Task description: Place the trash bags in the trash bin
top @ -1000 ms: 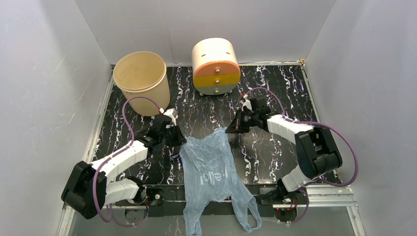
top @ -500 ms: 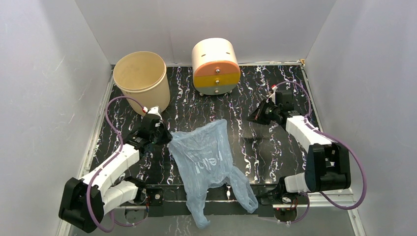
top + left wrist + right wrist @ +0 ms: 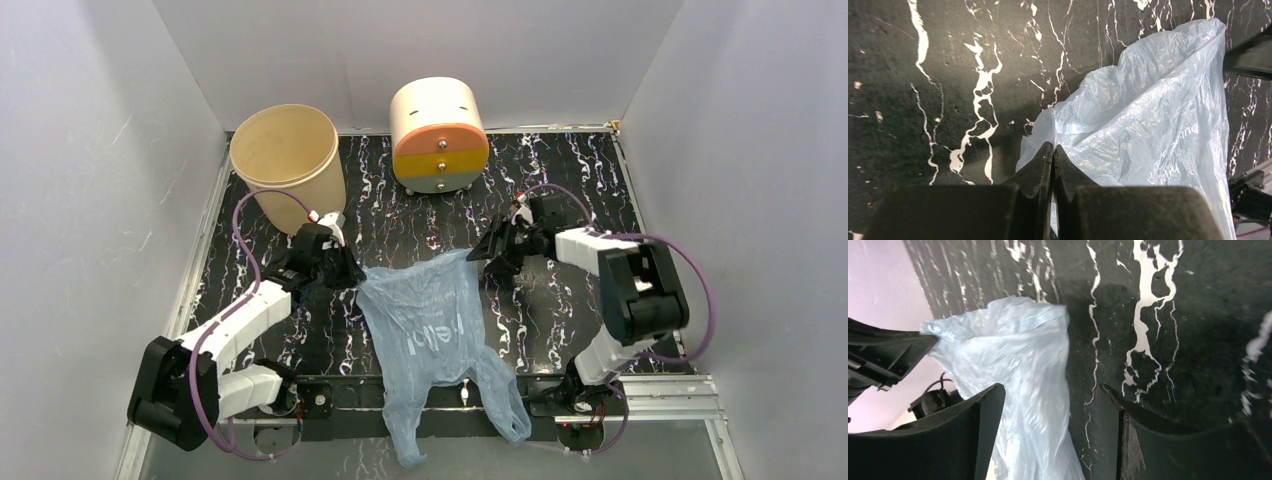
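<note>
The trash bag (image 3: 430,330) is a pale-blue crinkly film with white lettering, lying on the black marbled table with its handles hanging over the near edge. My left gripper (image 3: 347,273) is shut on the bag's upper left corner. In the left wrist view a sliver of the bag (image 3: 1148,125) shows between the closed fingers of that gripper (image 3: 1053,148). My right gripper (image 3: 490,260) stands open at the bag's upper right corner. In the right wrist view the film (image 3: 1023,365) lies between the spread fingers of the right gripper (image 3: 1053,392). The tan trash bin (image 3: 288,165) stands at the back left, mouth up.
A cream cylinder with an orange-yellow front and knobs (image 3: 438,135) stands at the back centre. White walls close in the table (image 3: 560,170) on three sides. Purple cables loop over both arms.
My right gripper drew back to the right, then returned to the bag's upper right corner with its jaws now open. The left gripper stayed shut and dragged the bag left, then back right.
</note>
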Action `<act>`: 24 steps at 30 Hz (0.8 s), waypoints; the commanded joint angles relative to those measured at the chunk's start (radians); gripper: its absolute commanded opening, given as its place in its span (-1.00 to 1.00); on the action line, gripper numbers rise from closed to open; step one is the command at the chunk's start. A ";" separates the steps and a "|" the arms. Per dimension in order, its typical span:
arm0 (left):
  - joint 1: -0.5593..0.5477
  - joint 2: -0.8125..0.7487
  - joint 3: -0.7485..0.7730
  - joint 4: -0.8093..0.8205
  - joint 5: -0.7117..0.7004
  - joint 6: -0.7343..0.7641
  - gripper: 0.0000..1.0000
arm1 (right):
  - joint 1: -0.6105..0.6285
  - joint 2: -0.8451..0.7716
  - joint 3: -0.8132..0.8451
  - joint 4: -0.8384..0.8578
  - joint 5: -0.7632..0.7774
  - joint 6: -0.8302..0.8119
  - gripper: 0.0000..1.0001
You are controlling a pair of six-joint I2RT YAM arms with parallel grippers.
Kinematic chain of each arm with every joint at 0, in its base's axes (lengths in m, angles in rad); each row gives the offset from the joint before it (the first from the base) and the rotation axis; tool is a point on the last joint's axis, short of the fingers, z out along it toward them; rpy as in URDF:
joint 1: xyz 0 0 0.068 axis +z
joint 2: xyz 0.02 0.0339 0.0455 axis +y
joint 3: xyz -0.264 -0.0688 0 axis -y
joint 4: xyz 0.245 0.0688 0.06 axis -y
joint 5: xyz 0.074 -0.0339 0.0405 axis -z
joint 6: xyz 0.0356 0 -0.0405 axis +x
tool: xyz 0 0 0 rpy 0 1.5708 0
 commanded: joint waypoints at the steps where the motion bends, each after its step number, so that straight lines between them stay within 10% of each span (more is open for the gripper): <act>1: 0.004 -0.015 -0.036 0.051 0.071 -0.008 -1.00 | 0.048 0.105 0.031 0.110 -0.050 0.038 0.47; 4: 0.004 -0.022 -0.043 0.053 0.072 -0.015 -1.00 | 0.076 0.115 0.025 0.160 -0.065 0.053 0.28; 11: 0.009 -0.111 -0.026 -0.048 -0.184 -0.035 -1.00 | 0.033 -0.024 0.001 0.096 0.152 0.062 -0.99; 17: 0.033 -0.114 -0.006 -0.069 -0.152 -0.039 0.28 | -0.026 -0.112 -0.048 0.104 0.039 0.095 -1.00; 24: 0.032 -0.101 -0.159 0.142 0.142 -0.140 0.48 | -0.034 -0.102 -0.170 0.187 0.014 0.175 -1.00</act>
